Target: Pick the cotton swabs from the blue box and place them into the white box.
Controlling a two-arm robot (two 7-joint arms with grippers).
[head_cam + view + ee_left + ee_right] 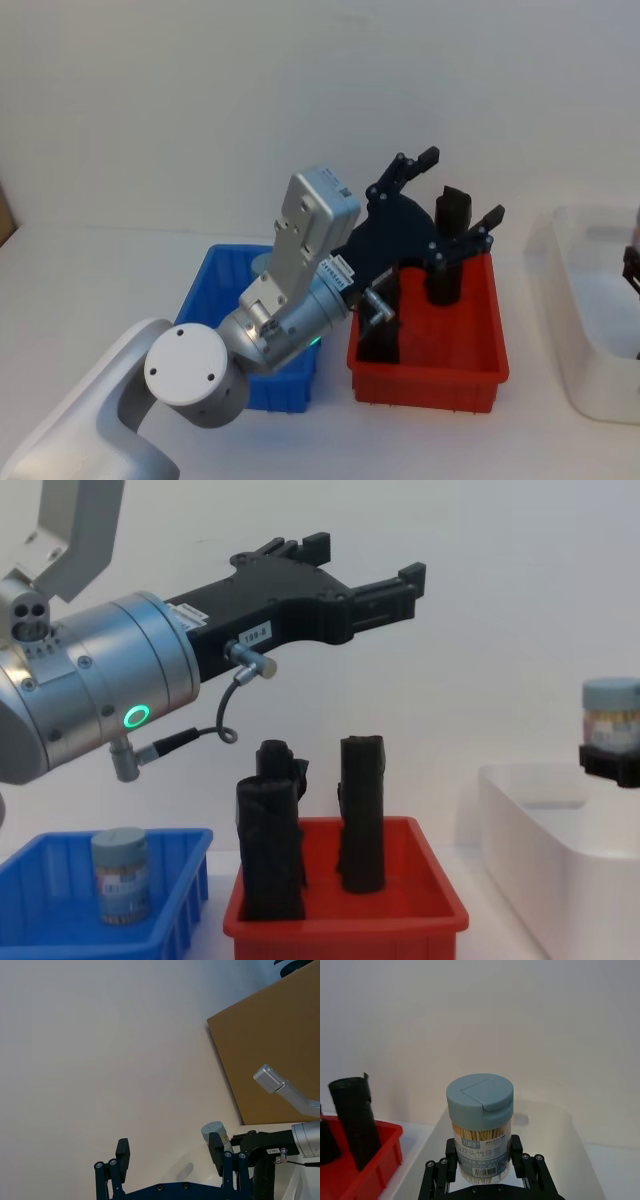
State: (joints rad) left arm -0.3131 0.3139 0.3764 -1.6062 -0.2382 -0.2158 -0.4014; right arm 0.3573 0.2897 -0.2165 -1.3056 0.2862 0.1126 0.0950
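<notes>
One cotton swabs tub (480,1125), grey-blue with a pale label, is gripped by my right gripper (480,1162), which is shut on it. It hangs upright above the white box (570,1135), seen at the far right in the chest view as the tub (612,712) over the white box (530,850). A second cotton swabs tub (120,875) stands in the blue box (185,905). My left gripper (370,560) is open and empty, raised high above the red bin (400,915), right of the blue box (215,285).
The red bin (470,350) sits between the blue box and the white box (558,290) and holds tall black rolls (362,815). A brown panel (270,1050) leans against the wall behind. The large left arm (300,290) hangs over the blue box.
</notes>
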